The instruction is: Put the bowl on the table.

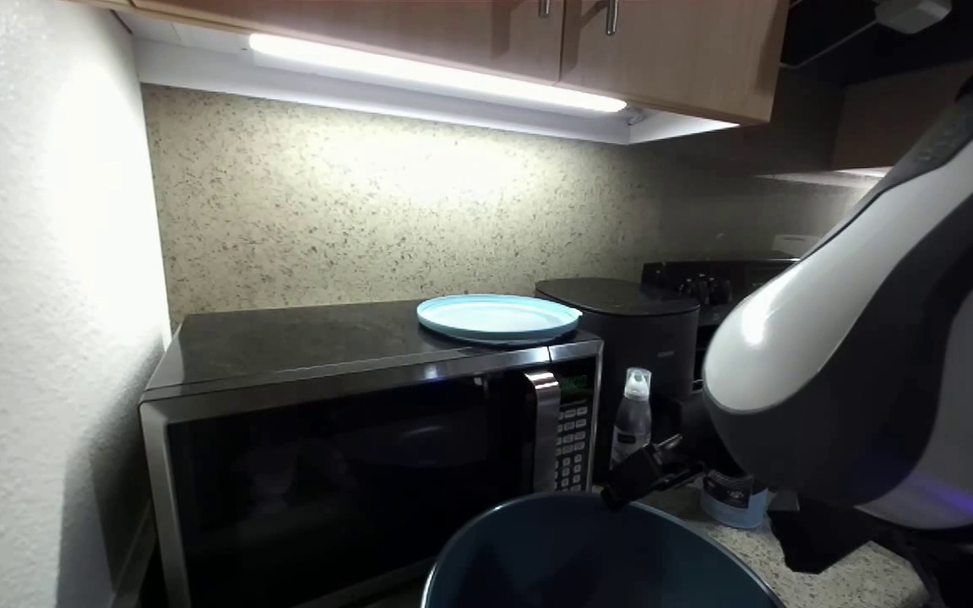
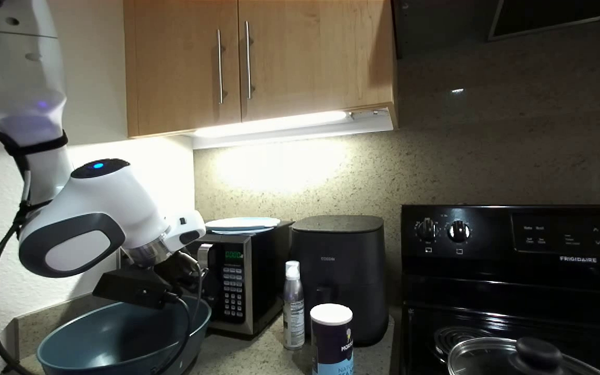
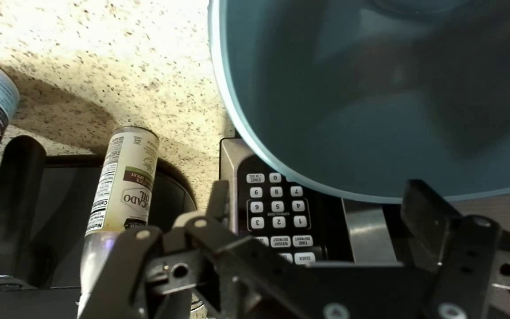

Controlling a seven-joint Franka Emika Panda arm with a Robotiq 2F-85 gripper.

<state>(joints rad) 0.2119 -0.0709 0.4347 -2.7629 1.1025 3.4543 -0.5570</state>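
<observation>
Bowl (image 2: pixel 117 336) was in front of the microwave (image 1: pixel 351 481), ungripped.
You had the tool (image 3: pixel 316 188) near its rim (image 3: pixel 220 62), fingers (image 3: pixel 425 212) spread wide and clamping nothing; one tip overlapped the edge in the wrist view, contact undetermined. The bowl's base was out of sight, so seating on the table (image 3: pixel 157 53) was unverified. The sides appeared rigid and somewhat slick, probably modest in weight but unwieldy for their width, and liable to tilt if pinched off-square. Your soundest hold was judged one finger inside, one outside the rim.
</observation>
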